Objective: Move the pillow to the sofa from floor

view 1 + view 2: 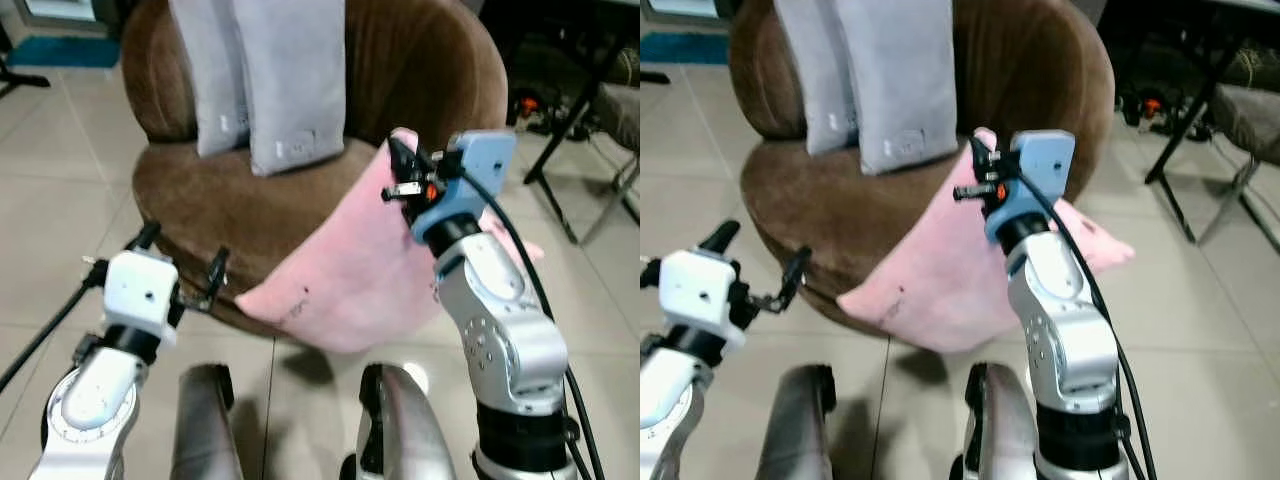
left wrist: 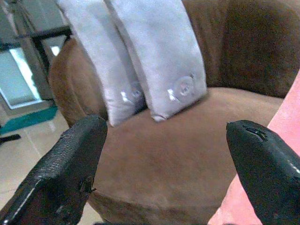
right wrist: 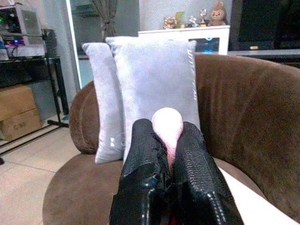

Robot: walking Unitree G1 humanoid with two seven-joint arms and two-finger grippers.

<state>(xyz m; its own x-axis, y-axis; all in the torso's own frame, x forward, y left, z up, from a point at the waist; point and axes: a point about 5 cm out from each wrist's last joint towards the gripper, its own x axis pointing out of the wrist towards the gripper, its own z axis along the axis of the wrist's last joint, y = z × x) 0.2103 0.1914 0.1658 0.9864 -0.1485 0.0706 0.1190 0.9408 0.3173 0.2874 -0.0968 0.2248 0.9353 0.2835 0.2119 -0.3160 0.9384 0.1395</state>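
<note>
Right gripper [image 1: 400,170] pinches the soft pink pillow's [image 1: 340,270] top corner — left gripper [image 1: 180,270] gapes empty.
Pillow slants down-left over the round brown sofa's [image 1: 200,190] front edge — seat ahead.

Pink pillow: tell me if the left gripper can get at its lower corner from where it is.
Probably yes. The left gripper is open beside the pink pillow, with bare sofa between them. The right gripper pinches its top.

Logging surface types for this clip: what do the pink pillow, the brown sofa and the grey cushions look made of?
Pink pillow: soft matte fabric; its corner bunches where the right hand pinches it. Brown sofa: short-pile velvet or microsuede, judging by its shaded nap. Grey cushions: smooth matte cloth, possibly suede-like, each with a small tag near its lower edge.
</note>
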